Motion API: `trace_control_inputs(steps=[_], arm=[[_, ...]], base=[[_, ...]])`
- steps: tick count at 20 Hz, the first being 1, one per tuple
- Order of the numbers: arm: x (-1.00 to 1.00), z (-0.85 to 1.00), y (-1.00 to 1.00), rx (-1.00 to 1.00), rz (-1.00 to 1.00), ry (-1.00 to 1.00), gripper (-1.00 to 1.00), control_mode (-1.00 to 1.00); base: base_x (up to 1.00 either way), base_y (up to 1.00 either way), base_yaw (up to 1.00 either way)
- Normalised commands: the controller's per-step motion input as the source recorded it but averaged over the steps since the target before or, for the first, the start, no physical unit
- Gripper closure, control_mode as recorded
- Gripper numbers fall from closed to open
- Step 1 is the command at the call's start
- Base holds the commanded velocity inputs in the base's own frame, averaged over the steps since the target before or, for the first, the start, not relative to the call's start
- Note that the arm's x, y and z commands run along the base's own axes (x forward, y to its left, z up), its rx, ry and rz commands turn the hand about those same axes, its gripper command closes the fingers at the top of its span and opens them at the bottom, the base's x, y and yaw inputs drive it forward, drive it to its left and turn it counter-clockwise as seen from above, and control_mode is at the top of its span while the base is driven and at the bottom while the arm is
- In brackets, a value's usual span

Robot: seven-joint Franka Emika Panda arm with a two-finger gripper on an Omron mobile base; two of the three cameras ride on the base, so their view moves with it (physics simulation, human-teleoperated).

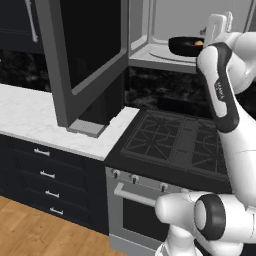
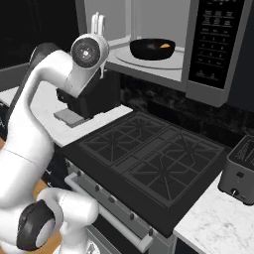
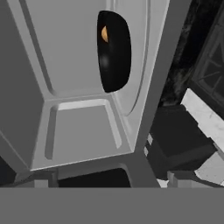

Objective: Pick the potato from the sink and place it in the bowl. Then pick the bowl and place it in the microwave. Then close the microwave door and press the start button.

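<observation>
The black bowl [image 1: 186,46] [image 2: 151,48] [image 3: 114,52] sits on the glass turntable [image 2: 168,62] inside the microwave [image 2: 213,44]. The orange-tan potato [image 1: 199,43] [image 2: 164,46] [image 3: 104,33] lies in the bowl. The microwave door [image 1: 85,50] stands swung wide open to the left. My gripper [image 1: 227,17] [image 2: 98,19] hovers just outside the microwave's opening, to the front left of the bowl and clear of it. It is open and holds nothing. The sink is out of view.
A black gas stove top [image 1: 175,140] [image 2: 149,154] lies below the microwave. A black coffee machine [image 2: 94,99] stands on the white marble counter [image 1: 30,115] under the open door. At the right a toaster [image 2: 240,171] sits on the counter.
</observation>
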Motion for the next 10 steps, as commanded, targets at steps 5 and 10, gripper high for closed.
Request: trace_control_inputs(steps=[5, 10], arm=[[-1.0, 0.12, 0.28, 0.0, 0.0, -0.14, -1.0, -1.0], [-1.0, 0.06, 0.55, -0.05, -0.01, -0.11, -1.0, -1.0]], base=[[0.0, 0.0, 0.0], [0.0, 0.0, 0.0]])
